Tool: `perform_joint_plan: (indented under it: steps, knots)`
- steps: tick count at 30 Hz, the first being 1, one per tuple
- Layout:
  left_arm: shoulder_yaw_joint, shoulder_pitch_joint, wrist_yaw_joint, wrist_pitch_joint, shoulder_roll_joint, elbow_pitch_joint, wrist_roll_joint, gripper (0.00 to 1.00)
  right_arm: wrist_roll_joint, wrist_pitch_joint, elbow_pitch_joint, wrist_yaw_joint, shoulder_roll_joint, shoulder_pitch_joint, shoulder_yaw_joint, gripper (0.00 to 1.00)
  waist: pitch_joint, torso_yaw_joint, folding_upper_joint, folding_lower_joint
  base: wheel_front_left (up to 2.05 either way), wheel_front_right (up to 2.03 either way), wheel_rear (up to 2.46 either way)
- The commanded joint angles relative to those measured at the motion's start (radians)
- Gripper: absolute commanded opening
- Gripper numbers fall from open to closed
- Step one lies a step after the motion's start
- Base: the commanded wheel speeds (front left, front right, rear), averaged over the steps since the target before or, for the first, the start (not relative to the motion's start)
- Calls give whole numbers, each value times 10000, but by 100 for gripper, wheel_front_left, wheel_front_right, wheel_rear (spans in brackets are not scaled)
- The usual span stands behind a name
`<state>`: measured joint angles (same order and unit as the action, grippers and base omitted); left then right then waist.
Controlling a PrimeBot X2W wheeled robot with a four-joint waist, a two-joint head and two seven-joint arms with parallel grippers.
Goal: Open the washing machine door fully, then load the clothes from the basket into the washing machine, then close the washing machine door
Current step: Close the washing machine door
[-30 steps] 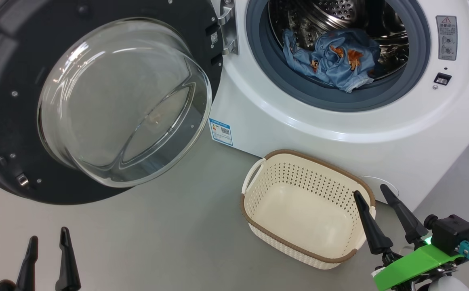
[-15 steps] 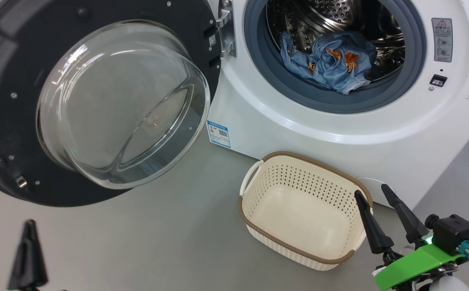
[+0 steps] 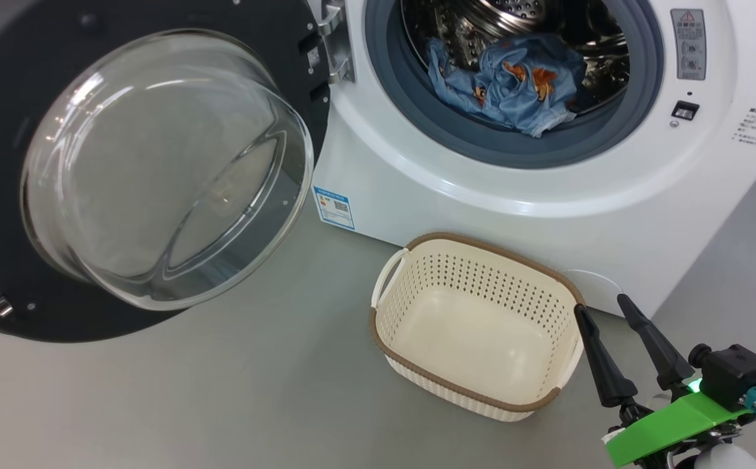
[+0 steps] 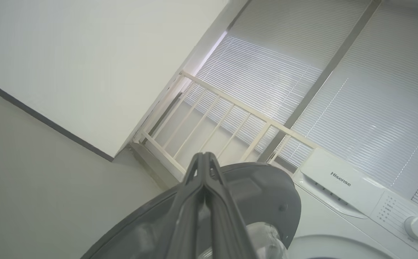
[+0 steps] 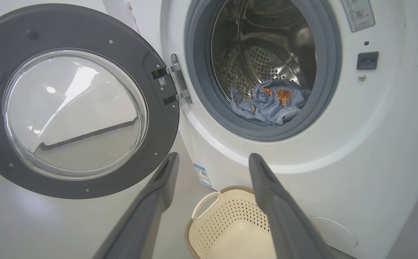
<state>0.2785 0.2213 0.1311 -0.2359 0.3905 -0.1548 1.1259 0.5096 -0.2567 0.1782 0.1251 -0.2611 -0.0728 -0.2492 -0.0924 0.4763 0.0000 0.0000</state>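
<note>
The washing machine (image 3: 482, 195) (image 5: 356, 144) stands with its door (image 3: 130, 163) (image 5: 75, 104) swung wide open to the left. The light blue clothes (image 3: 501, 85) (image 5: 266, 102) with orange bears lie at the front of the steel drum. The cream basket (image 3: 410, 273) (image 5: 209, 230) sits on the floor before the machine with nothing in it. My right gripper (image 3: 602, 305) (image 5: 212, 160) is open, held just right of the basket's near corner. My left gripper (image 4: 204, 155) is shut on nothing, its tip raised beside the door's edge (image 4: 266, 187) and pointing up toward the window.
The grey floor (image 3: 254, 391) lies bare left of the basket and below the door. In the left wrist view a white wall (image 4: 86, 54), a pale railing (image 4: 230, 118), window blinds (image 4: 338, 90) and the machine's control panel (image 4: 374, 201) show.
My left gripper has shut and risen out of the head view's lower left. The head camera has shifted, sliding the whole scene left. The right gripper kept its place.
</note>
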Motion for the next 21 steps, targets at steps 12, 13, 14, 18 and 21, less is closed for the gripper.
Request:
perform_joint_plan:
  steps: [12,13,14,18,21]
  knots:
    - [889,3112,-4,2673,2598,-3613,4208,0,-58,-51,-301,56,-507,-349,-127,100,-722,-248,0,0,0,0,0]
    - [887,3271,-4,3004,2670,-3881,4425,0,-65,-51,-299,56,-523,-353,-137,100,-761,-249,0,0,0,0,0]
    - [887,3271,-4,3004,2670,-3881,4425,0,-65,-51,-299,56,-523,-353,-137,100,-761,-249,0,0,0,0,0]
    - [639,3841,-4,4345,3195,-5110,4784,0,-83,-51,-299,56,-670,-451,-216,100,-992,-258,0,0,0,0,0]
    - [270,4045,-4,5207,3416,-5538,4774,0,-69,-51,-311,56,-770,-515,-269,100,-1067,-291,0,0,0,0,0]
